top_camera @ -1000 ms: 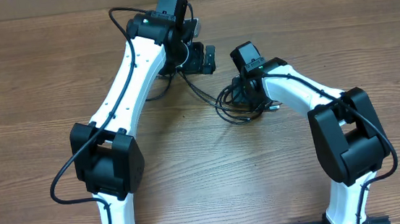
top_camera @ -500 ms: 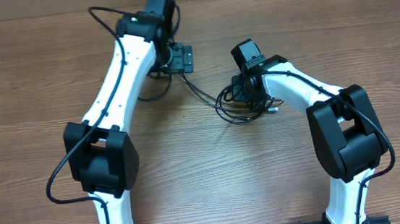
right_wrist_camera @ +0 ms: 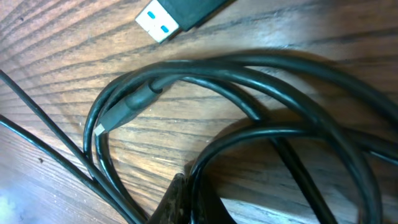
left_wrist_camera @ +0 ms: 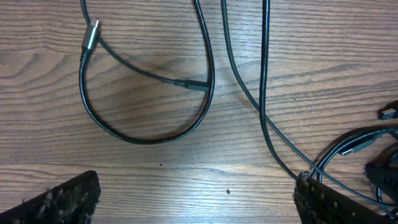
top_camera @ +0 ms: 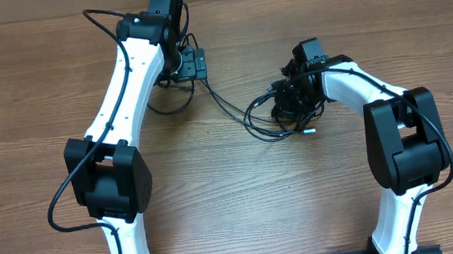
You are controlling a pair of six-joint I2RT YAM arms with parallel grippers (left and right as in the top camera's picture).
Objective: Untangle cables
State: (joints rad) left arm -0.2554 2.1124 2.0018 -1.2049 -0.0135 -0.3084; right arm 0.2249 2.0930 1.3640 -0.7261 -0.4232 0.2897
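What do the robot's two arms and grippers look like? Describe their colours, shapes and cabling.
Both arms, the left arm and right arm, have smooth white links joined by bulky black joint housings. A thick black cable loops outside each. The left gripper and right gripper are black; the left's fingers are blocky and speckled.
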